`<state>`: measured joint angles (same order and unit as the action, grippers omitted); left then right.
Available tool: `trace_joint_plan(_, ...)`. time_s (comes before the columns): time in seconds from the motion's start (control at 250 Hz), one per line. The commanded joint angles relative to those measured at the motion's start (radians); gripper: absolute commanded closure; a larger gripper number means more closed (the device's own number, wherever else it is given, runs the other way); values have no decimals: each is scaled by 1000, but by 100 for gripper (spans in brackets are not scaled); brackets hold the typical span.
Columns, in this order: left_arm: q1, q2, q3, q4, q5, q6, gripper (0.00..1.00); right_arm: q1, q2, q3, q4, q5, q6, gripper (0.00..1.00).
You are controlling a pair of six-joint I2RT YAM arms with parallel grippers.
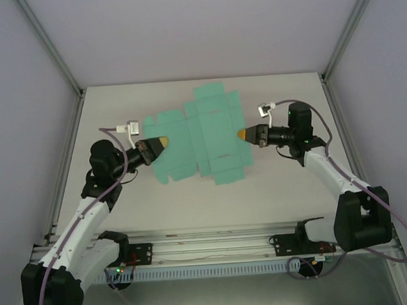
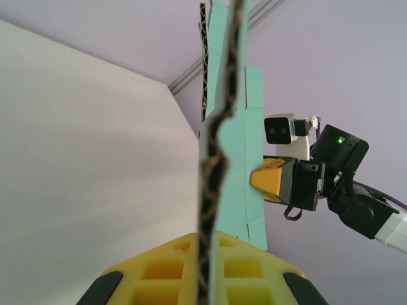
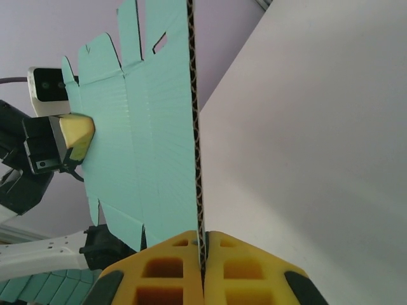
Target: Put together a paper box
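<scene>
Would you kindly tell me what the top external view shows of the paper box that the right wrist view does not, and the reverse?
From the top external view you get the whole outline of the paper box: an unfolded die-cut sheet with flaps, the left gripper at its left edge and the right gripper at its right edge. From the right wrist view you get the sheet's corrugated edge clamped between the right gripper's yellow fingers. Both show the teal sheet, not yet folded, and the left gripper pinching its far side.

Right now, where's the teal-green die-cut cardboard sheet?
In the top view the teal-green die-cut cardboard sheet is over the middle of the white table, between the left pincer and right pincer, each pinching one side edge.
</scene>
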<state>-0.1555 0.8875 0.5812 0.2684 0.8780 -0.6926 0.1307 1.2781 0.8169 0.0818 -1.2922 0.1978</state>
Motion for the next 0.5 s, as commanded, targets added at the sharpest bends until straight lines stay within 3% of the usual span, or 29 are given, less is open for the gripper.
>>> trace_joint_plan(0.0,-5,-24,32,-75,-65,69,100,8,-13,4,-58,38,-92,100)
trace_joint_plan(0.012,-5,-27,34,-92,-76,78,95,7,-13,8,-77,46,-112,100)
trace_joint_plan(0.028,-6,-31,39,-120,-98,91,81,9,-16,14,-103,57,-138,100)
trace_joint_plan(0.08,-6,-41,64,-260,-211,135,8,13,-20,27,-180,107,-206,100)
trace_joint_plan(0.092,-6,-43,70,-291,-244,159,1,15,-20,29,-195,121,-217,100)
trace_joint_plan(0.184,-6,-53,92,-481,-501,193,0,31,-15,51,-335,246,-330,100)
trace_joint_plan(0.26,-6,-53,85,-545,-613,200,0,65,7,85,-466,396,-449,100)
trace_joint_plan(0.328,-6,-49,71,-538,-621,206,0,107,41,119,-552,544,-560,100)
trace_joint_plan(0.496,-6,-1,68,-465,-539,199,0,180,131,196,-598,764,-775,100)
